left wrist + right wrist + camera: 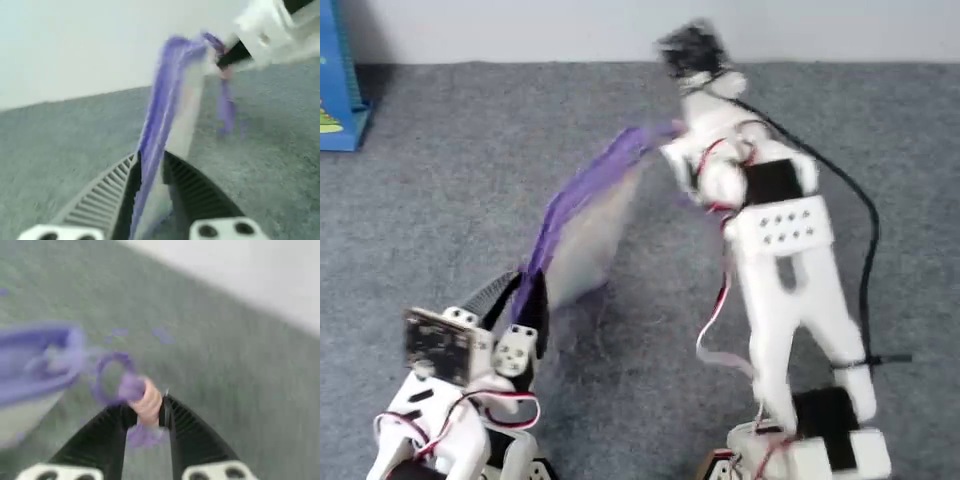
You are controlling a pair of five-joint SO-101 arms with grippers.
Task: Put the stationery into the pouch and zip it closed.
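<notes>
A translucent pouch [588, 232] with a purple zip edge hangs lifted off the grey carpet, stretched between both arms. My left gripper [532, 292] is opening around its near end; in the left wrist view the purple edge of the pouch [162, 120] runs up from between the black fingers [115, 185]. My right gripper [682, 150] holds the far end. In the right wrist view that gripper [149, 416] is shut on the zip pull [144, 405], a pinkish tab with a purple ring [112, 377]. The pouch [35, 362] trails off beside it.
A blue box [338, 85] stands at the far left edge by the white wall. A black cable [865, 250] runs along the right arm. Grey carpet [440, 180] covers the whole floor around both arms.
</notes>
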